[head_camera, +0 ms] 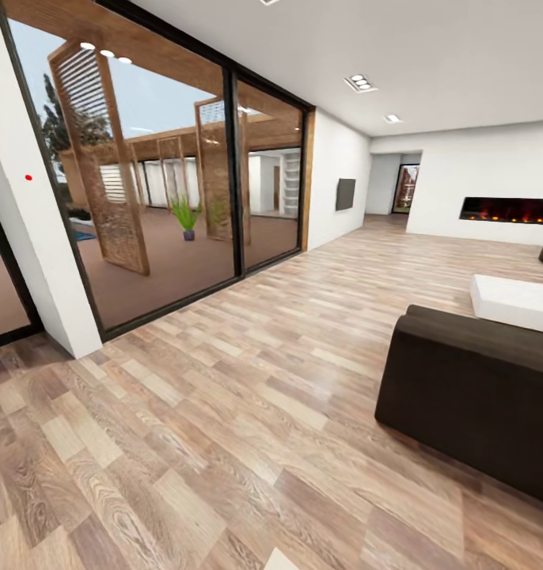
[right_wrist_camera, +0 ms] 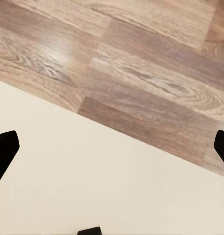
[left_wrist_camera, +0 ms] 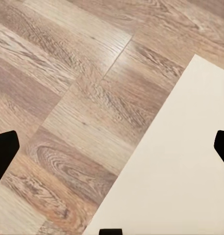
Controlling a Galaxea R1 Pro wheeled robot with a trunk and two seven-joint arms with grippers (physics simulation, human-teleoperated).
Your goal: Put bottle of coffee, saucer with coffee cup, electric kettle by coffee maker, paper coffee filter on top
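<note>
A wheeled robot crosses an open living room on its way to set up a coffee station, judging by the scene: the head view takes in the wood-plank floor (head_camera: 224, 412), tall sliding glass doors (head_camera: 168, 190) onto a patio, a dark brown sofa (head_camera: 477, 396) at right and a lit wall fireplace (head_camera: 509, 210) beyond. None of the coffee things, nor the kitchen worktop, is in sight here. Both arms hang low, wrist cameras aimed at the floor and a cream panel (left_wrist_camera: 180, 176), probably the robot's own base. The left pincer (left_wrist_camera: 112, 147) and right pincer (right_wrist_camera: 112, 147) each show dark fingertips spread wide at the frame edges, empty, apparently carried so for travel.
</note>
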